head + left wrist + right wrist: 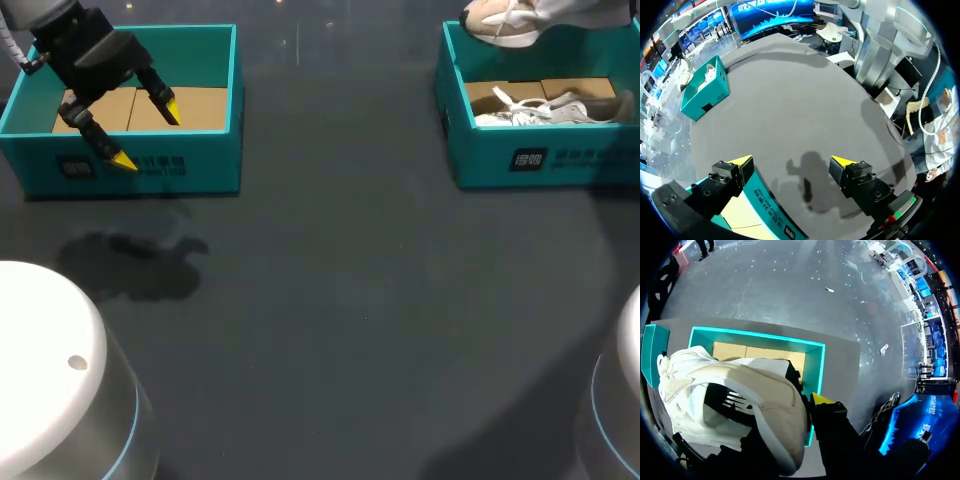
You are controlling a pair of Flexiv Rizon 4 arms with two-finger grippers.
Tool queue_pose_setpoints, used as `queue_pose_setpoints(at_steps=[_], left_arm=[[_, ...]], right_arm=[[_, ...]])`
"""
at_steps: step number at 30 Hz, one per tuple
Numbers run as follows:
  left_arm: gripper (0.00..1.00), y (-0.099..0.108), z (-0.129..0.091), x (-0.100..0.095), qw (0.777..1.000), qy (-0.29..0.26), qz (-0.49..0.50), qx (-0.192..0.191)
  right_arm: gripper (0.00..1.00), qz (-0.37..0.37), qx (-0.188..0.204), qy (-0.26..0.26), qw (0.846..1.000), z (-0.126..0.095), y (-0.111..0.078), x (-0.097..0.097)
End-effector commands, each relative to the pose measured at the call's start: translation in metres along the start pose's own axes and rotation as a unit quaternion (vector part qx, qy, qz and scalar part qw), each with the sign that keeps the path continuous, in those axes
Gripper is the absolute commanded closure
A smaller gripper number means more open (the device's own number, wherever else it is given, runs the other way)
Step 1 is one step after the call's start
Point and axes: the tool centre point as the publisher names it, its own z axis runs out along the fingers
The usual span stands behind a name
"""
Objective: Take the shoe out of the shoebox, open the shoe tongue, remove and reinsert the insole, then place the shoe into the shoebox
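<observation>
Though cropped overhead, shoe (760,390) held by right gripper (790,412), above shoebox (816,365)

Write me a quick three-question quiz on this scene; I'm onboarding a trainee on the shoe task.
1. True or false: the left gripper hangs open above the left shoebox, holding nothing.
2. Which box has a white shoe lying in it? A) left shoebox B) right shoebox C) neither
3. Fill in: in the right wrist view, the right gripper holds a ____ in the air.

Key: 1 true; 2 B; 3 second shoe.
</observation>
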Motion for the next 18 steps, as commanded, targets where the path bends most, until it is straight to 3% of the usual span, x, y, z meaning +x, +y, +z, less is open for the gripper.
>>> queue_pose_setpoints(at_steps=[1, 10, 18], left_arm=[[0.00, 0.000, 0.000, -0.001, 1.000, 0.001, 0.000, -0.001], [0.00, 0.000, 0.000, -0.001, 1.000, 0.001, 0.000, -0.001], [0.00, 0.000, 0.000, -0.001, 1.000, 0.001, 0.000, -0.001]], right_arm=[[1.00, 0.002, -0.041, -0.017, 0.999, -0.004, -0.015, 0.007], [1.00, 0.002, -0.041, -0.017, 0.999, -0.004, -0.015, 0.007], [1.00, 0.047, -0.017, -0.011, 0.999, 0.019, -0.013, 0.006]])
